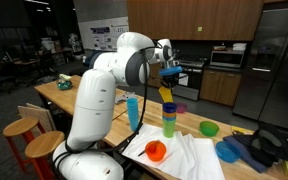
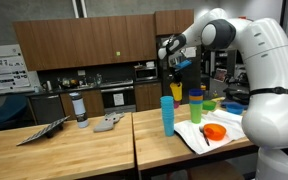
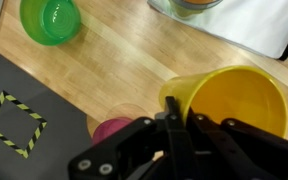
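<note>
My gripper [image 3: 172, 106] is shut on the rim of a yellow cup [image 3: 230, 100], one finger inside the wall and one outside. In both exterior views the yellow cup [image 1: 166, 92] [image 2: 176, 88] hangs tilted under the gripper [image 1: 167, 72] [image 2: 174, 62], near a stack of cups [image 1: 170, 120] [image 2: 196, 106]. A pink cup beside the stack shows below the fingers in the wrist view. A tall blue cup stack [image 1: 133, 110] [image 2: 167, 115] stands beside it on the wooden table [image 1: 118, 109].
An orange bowl [image 1: 156, 151] [image 2: 216, 132] lies on a white cloth [image 1: 189, 158]. A green bowl [image 1: 209, 128] [image 3: 51, 20] and a blue bowl [image 1: 229, 150] sit nearby. A square of striped tape [image 3: 14, 125] lies on the floor. Wooden stools [image 1: 24, 128] stand by the table edge.
</note>
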{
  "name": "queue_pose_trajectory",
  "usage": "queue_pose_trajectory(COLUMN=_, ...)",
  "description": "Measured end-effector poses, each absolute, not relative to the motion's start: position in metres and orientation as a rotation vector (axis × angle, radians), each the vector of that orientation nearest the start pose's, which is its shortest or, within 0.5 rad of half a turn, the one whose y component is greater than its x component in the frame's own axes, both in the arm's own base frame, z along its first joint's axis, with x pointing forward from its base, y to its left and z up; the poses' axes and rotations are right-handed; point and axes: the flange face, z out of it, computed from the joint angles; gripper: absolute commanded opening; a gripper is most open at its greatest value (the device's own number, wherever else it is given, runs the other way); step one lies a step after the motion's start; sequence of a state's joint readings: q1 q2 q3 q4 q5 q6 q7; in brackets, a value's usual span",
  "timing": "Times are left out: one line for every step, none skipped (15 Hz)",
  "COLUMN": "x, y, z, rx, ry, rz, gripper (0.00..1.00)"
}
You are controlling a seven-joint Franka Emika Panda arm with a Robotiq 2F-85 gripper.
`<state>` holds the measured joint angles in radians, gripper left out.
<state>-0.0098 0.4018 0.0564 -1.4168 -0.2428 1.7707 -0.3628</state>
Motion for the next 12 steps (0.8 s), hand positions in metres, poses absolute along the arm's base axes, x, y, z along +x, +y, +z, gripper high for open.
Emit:
queue_pose_trajectory(x=0.678, y=0.005, z=0.480, rx=-3.268, ry=-0.735, rz=0.096, gripper=0.01)
queue_pose_trajectory(x=0.679, y=0.005, z=0.492, rx=-3.280, ry=-0.709, rz=0.054, gripper=0.01)
queue_pose_trajectory(x=0.679, y=0.005, z=0.504, rx=-3.291, ry=-0.681, rz=0.013, gripper=0.01)
queue_pose_trajectory(x=0.679, y=0.004, z=0.518, rx=-3.299, ry=-0.648, rz=-0.029, gripper=0.01)
queue_pose_trajectory(x=0.677, y=0.003, z=0.532, rx=-3.298, ry=-0.619, rz=-0.063, gripper=0.01)
queue_pose_trajectory(x=0.674, y=0.003, z=0.546, rx=-3.290, ry=-0.581, rz=-0.090, gripper=0.01)
queue_pose_trajectory(x=0.670, y=0.002, z=0.560, rx=-3.277, ry=-0.546, rz=-0.107, gripper=0.01)
queue_pose_trajectory(x=0.666, y=0.002, z=0.574, rx=-3.254, ry=-0.498, rz=-0.126, gripper=0.01)
queue_pose_trajectory(x=0.661, y=0.001, z=0.586, rx=-3.232, ry=-0.453, rz=-0.144, gripper=0.01)
queue_pose_trajectory(x=0.656, y=0.000, z=0.598, rx=-3.214, ry=-0.407, rz=-0.163, gripper=0.01)
queue_pose_trajectory(x=0.651, y=-0.002, z=0.607, rx=-3.207, ry=-0.376, rz=-0.163, gripper=0.05)
queue_pose_trajectory(x=0.644, y=-0.004, z=0.615, rx=-3.210, ry=-0.359, rz=-0.137, gripper=0.05)
